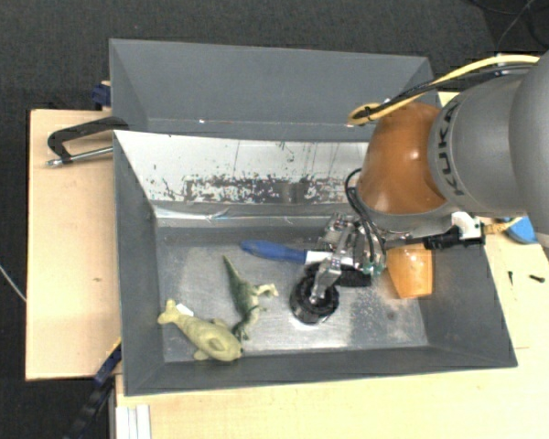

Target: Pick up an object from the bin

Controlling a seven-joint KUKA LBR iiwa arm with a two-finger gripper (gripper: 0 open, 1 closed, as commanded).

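My gripper [324,282] hangs low over the middle of the bin floor, its tip right at a round black thing [307,309] that looks like a cap or ring. Whether it touches or grips that thing is hidden by the gripper body. A blue pen-like stick [267,251] lies just left of the gripper, towards the back wall. An orange block [410,273] rests close on its right, partly under the arm.
A green toy dinosaur [244,298] lies left of the black thing. A pale yellow toy fish [204,334] sits at the front left corner. The arm fills the bin's right rear part.
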